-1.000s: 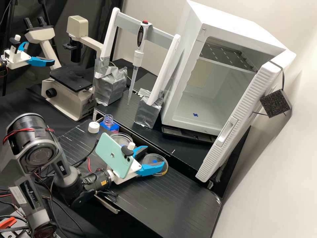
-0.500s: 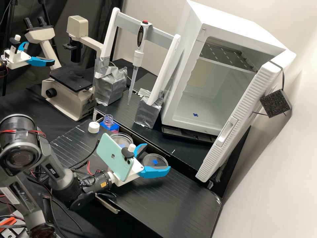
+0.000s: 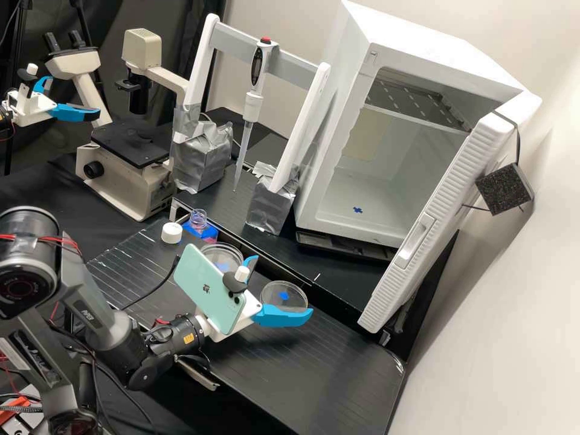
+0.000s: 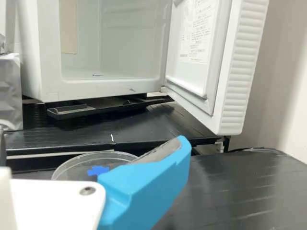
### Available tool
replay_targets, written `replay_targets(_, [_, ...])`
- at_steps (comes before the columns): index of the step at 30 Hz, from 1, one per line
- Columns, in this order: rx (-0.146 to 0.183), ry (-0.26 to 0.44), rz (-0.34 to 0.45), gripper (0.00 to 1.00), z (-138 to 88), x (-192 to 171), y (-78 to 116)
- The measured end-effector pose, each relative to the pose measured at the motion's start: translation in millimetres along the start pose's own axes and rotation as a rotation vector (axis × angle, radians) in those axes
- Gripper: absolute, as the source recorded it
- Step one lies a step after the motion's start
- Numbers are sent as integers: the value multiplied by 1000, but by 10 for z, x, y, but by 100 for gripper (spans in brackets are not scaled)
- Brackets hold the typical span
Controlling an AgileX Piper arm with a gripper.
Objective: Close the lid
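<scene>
In the high view my gripper [image 3: 284, 286] stands open above the bench, its two blue fingers wide apart. Near them lies a clear round dish [image 3: 284, 295] with a blue mark, partly behind the nearer finger. A second clear dish [image 3: 222, 256] sits behind the phone on the wrist. At the back left of these, a white cap [image 3: 171, 232] rests beside an uncapped bottle [image 3: 198, 221] holding pink liquid. In the wrist view one blue finger of my gripper [image 4: 93, 144] overlaps the marked dish [image 4: 76, 165]. Whether either dish is covered I cannot tell.
A white incubator [image 3: 332, 175] stands at the back, its door [image 3: 435, 223] swung wide open to the right. A pipette [image 3: 254, 103] hangs on a white stand with foil-wrapped feet. The microscope [image 3: 127, 169] is at the left, beside a second arm's gripper [image 3: 72, 109].
My gripper's fingers have spread wider, the nearer one moving slightly toward the bench's front right, the other to the left. The arm's upper joint has shifted left.
</scene>
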Motion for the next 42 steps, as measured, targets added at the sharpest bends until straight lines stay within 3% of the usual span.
replay_targets(9, [37, -23, 15, 100, 61, -17, 60])
replay_targets(20, [104, -17, 77, 100, 149, 159, 324])
replay_targets(28, [106, 12, 32, 100, 80, 154, 224])
replay_targets(37, [38, 29, -106, 100, 45, 151, -76])
replay_targets(42, [42, 8, -116, 100, 89, 163, -102])
